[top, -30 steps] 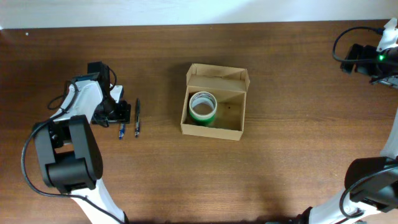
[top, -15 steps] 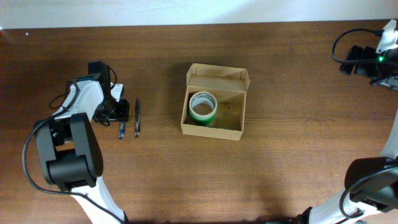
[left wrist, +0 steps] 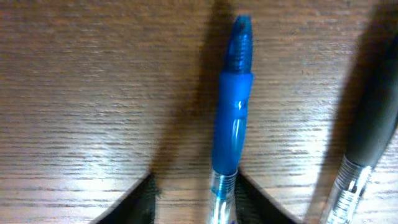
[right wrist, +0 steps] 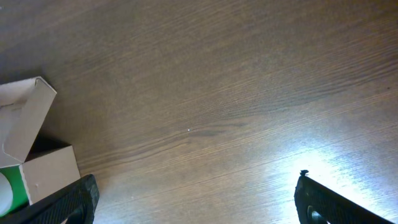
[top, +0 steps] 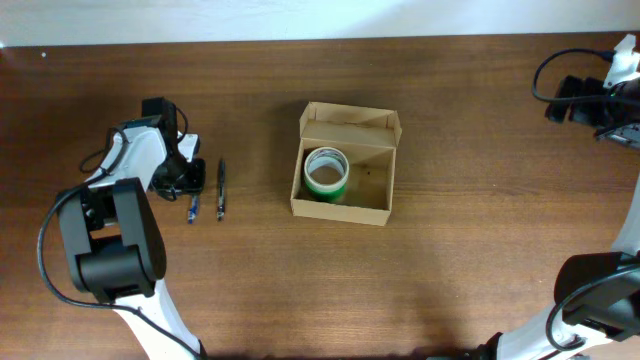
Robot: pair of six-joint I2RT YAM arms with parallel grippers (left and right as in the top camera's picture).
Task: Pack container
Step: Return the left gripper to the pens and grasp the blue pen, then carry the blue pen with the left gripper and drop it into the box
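Note:
The container [top: 345,200] is an open tan cardboard box at the table's middle, with its flap lid [top: 350,122] standing up at the far side. A green and white tape roll [top: 325,172] lies inside at its left. My left gripper [top: 184,181] is low over a blue pen [top: 192,209], left of the box. In the left wrist view the closing fingers [left wrist: 194,177] straddle the blue pen [left wrist: 233,106], which lies on the wood. My right gripper [top: 585,100] is open and empty at the far right back. Its wrist view [right wrist: 198,186] shows the box corner [right wrist: 43,168].
A black pen [top: 221,188] lies just right of the blue pen, parallel to it, and shows at the right edge of the left wrist view [left wrist: 370,118]. The brown wooden table's back edge [top: 320,42] meets a white wall.
My left gripper has hardly moved but is now closing over the blue pen. The box, roll and pens have not moved. The right arm has barely moved.

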